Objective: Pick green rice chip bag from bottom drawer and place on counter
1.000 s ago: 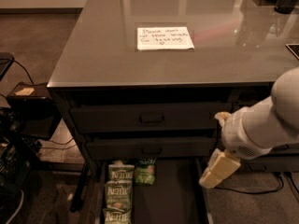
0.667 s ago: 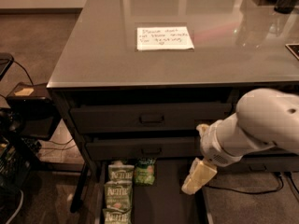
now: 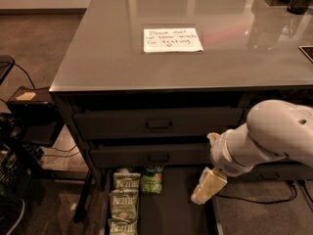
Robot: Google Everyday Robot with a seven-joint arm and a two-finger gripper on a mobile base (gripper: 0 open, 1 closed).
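Note:
The green rice chip bag (image 3: 152, 179) lies at the back of the open bottom drawer (image 3: 171, 212), right of a row of pale Kettle bags (image 3: 123, 203). The glossy grey counter (image 3: 112, 58) tops the cabinet. My gripper (image 3: 208, 186) hangs on the white arm (image 3: 274, 138) over the drawer's right side, to the right of the green bag and apart from it. It holds nothing that I can see.
A white handwritten note (image 3: 172, 39) lies on the counter. Two upper drawers (image 3: 156, 124) with recessed handles are closed. A dark stand with cables (image 3: 29, 111) sits left of the cabinet. Cables (image 3: 259, 196) trail on the floor at the right.
The arm has swung left and slightly down, bringing the gripper from the right of the cabinet to over the drawer's right side. The bags have not moved.

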